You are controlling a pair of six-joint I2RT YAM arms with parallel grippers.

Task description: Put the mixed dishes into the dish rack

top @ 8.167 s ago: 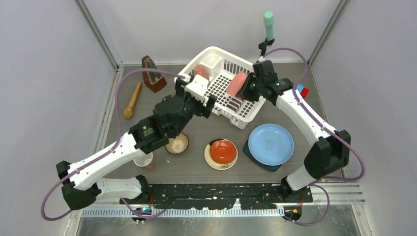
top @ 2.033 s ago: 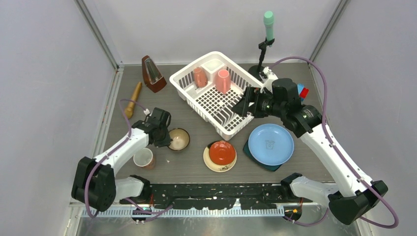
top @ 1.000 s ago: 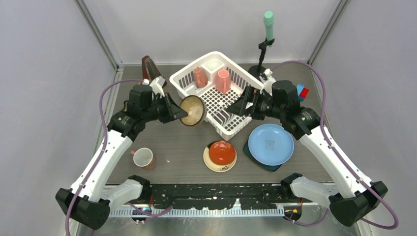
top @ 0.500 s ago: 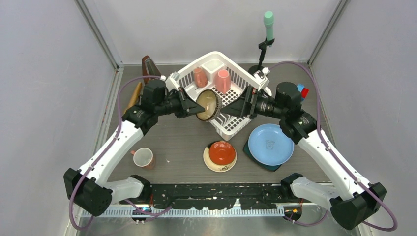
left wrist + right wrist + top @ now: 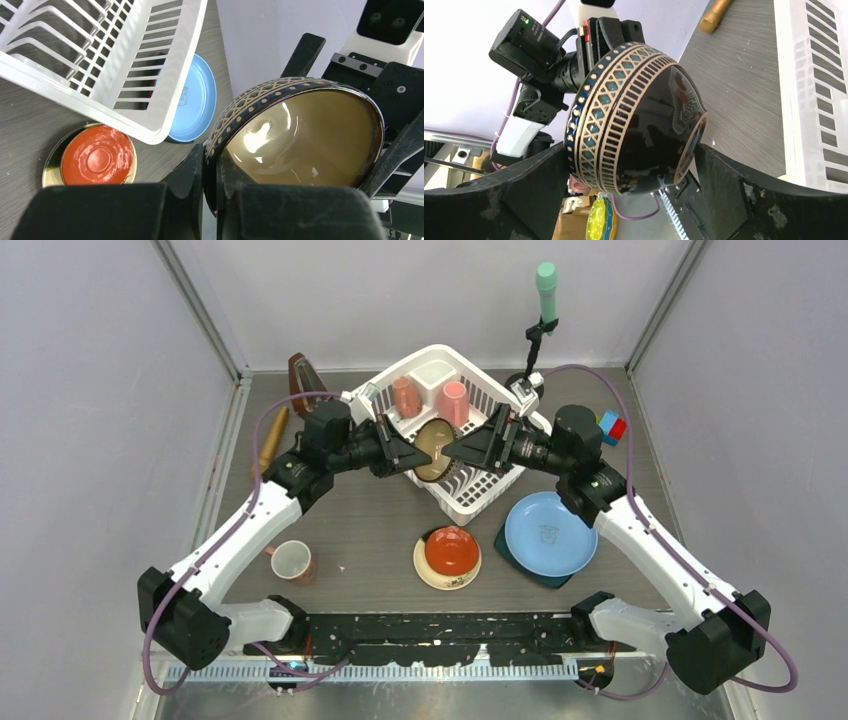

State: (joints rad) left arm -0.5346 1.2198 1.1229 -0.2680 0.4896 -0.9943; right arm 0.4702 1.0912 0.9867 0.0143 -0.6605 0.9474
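My left gripper is shut on the rim of the brown bowl, holding it on edge above the dish rack. In the left wrist view the fingers pinch the rim and the tan inside of the bowl faces the camera. My right gripper stands open, its fingers on either side of the bowl's patterned outside, with gaps showing. Two pink mugs stand in the rack; a third mug is on the table.
Red saucer rests on the cream saucer in front of the rack. Light blue plate lies on the dark teal plate. Metronome, wooden pestle, toy blocks and a green-topped stand ring the rack.
The left arm has carried the bowl rightward from beside the rack to above it. The right gripper has moved left, and its open fingers now flank the bowl.
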